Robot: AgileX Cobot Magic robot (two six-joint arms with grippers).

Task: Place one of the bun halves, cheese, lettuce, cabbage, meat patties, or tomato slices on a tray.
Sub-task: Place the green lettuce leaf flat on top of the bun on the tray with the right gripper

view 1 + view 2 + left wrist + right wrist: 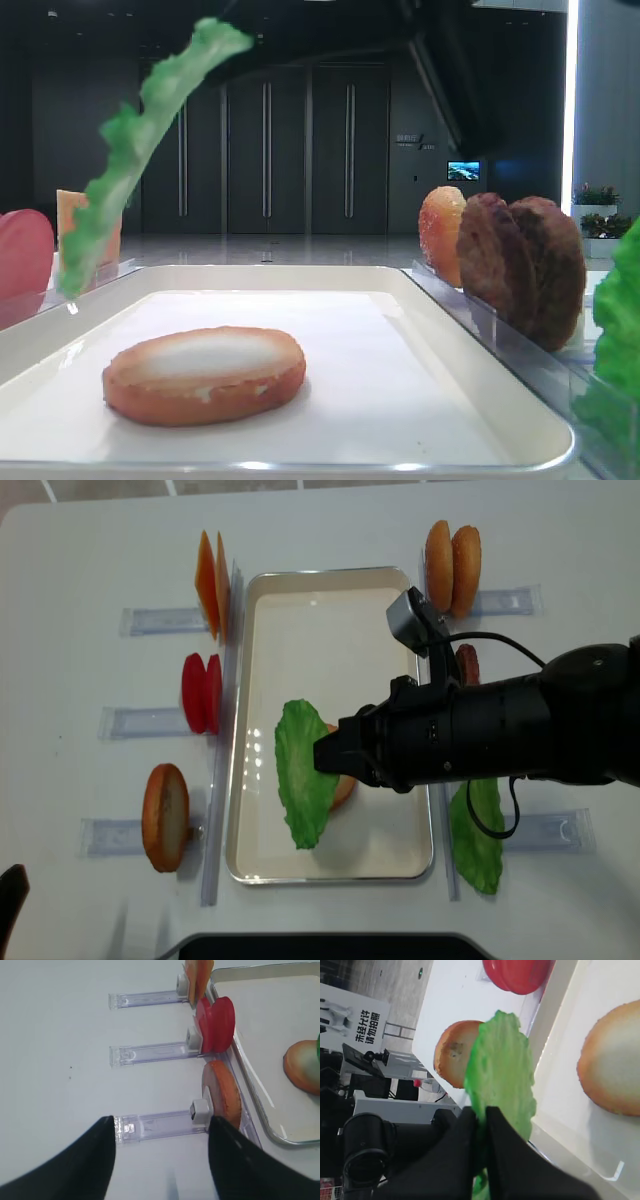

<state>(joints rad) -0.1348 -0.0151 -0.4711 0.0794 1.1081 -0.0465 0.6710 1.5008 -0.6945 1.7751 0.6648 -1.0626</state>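
My right gripper (pixel 330 753) is shut on a ruffled green lettuce leaf (pixel 303 775), pinched between the black fingers (pixel 470 1125). The leaf hangs in the air over the off-white tray (pixel 330 610). In the low exterior view the lettuce (pixel 140 140) floats above the tray's left side. One bun half (pixel 204 373) lies flat in the tray, pale face up; from overhead the leaf and gripper hide most of it. My left gripper (pixel 160 1132) stands open over the bare table by a clear holder (pixel 160 1124), nothing between its fingers.
Left of the tray stand cheese slices (pixel 210 583), tomato slices (pixel 202 692) and a bun half (pixel 165 815) in clear holders. On the right are two breaded patties, meat patties (pixel 525 265) and another lettuce leaf (pixel 478 830). My right arm crosses the right side.
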